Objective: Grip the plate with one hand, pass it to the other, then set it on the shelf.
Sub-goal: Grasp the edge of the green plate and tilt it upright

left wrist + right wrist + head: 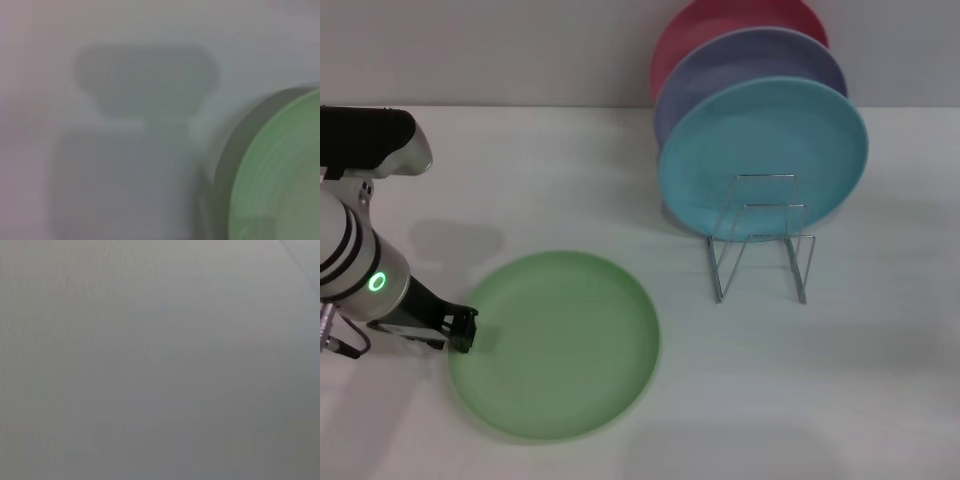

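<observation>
White table (570, 170) carries everything. Flat on it lies the light green plate (555, 343); the left wrist view shows only its blurred edge. Silver wire shelf (760, 240) stands well apart, with the turquoise plate (763, 155) upright in it. Left hand (463, 329) sits at the green plate's left rim; whether its fingers are apart or together cannot be made out.
</observation>
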